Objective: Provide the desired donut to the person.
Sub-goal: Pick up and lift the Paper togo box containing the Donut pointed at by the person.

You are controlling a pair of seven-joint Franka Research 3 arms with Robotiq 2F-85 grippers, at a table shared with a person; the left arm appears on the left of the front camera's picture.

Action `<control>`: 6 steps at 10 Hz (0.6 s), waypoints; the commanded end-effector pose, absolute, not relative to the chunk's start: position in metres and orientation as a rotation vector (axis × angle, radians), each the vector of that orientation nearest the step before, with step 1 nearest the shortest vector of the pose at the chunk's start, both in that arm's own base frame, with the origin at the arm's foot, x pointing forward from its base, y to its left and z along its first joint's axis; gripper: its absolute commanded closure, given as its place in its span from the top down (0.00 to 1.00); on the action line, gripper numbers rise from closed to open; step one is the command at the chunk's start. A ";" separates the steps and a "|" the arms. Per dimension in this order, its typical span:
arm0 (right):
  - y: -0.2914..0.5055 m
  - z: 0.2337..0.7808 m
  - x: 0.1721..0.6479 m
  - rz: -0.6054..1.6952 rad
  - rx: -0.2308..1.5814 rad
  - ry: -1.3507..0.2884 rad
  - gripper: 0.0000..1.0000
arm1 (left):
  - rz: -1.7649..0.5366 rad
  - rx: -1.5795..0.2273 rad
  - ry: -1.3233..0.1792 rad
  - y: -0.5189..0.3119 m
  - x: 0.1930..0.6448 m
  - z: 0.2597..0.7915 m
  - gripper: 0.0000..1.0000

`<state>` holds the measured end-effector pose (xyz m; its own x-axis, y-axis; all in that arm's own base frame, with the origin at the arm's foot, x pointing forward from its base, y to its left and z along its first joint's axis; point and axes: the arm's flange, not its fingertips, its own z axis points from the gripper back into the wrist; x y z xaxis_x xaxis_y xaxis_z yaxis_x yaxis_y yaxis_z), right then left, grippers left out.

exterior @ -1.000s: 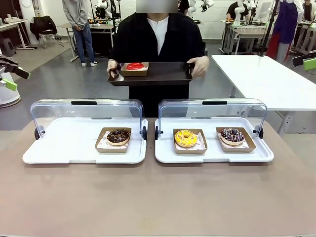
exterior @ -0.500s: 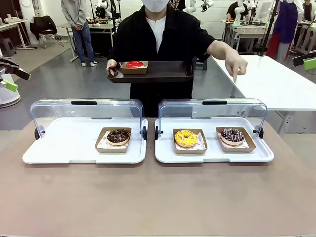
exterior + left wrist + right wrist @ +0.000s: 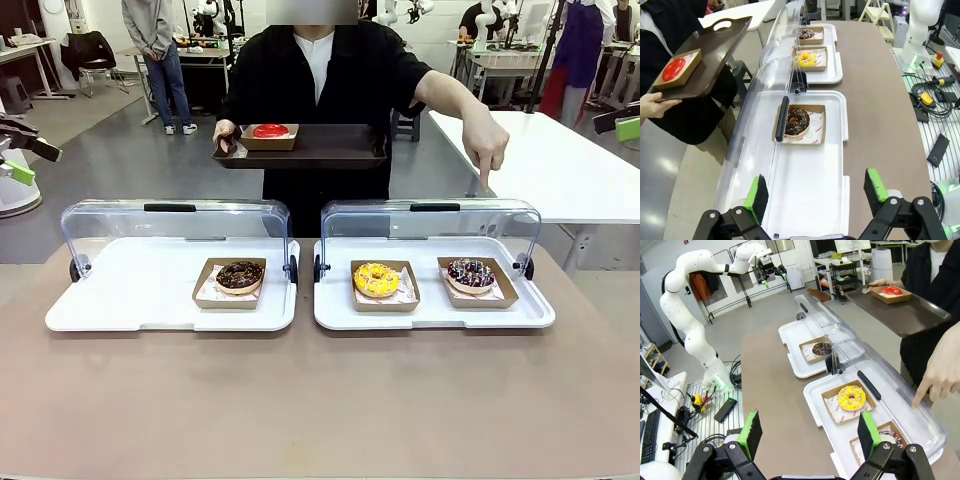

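Dark sprinkled donut [image 3: 470,272] near person's pointing hand [image 3: 484,137] (left fingers [image 3: 756,197], right fingers [image 3: 751,434] wide, empty).

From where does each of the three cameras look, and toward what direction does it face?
Left wrist: off the table's left end, looking down the row of white trays; open left tool at the bottom.
Right wrist: off the right end, looking along the row toward the left arm; open right tool at the bottom.
Front: between the arms, facing across the table at the person; tool tips at both edges.
Shared: front and right wrist show the person's pointing hand.
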<state>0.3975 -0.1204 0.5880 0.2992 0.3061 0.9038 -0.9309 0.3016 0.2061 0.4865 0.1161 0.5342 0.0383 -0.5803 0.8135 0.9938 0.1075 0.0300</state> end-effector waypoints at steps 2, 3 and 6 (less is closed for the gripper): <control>-0.119 0.589 0.398 0.986 0.887 -0.892 1.00 | -1.351 -0.686 -0.804 0.117 0.487 0.536 1.00; -0.119 0.589 0.398 0.986 0.887 -0.892 1.00 | -1.351 -0.686 -0.804 0.117 0.487 0.536 1.00; -0.119 0.589 0.398 0.986 0.887 -0.892 1.00 | -1.351 -0.686 -0.804 0.117 0.487 0.536 1.00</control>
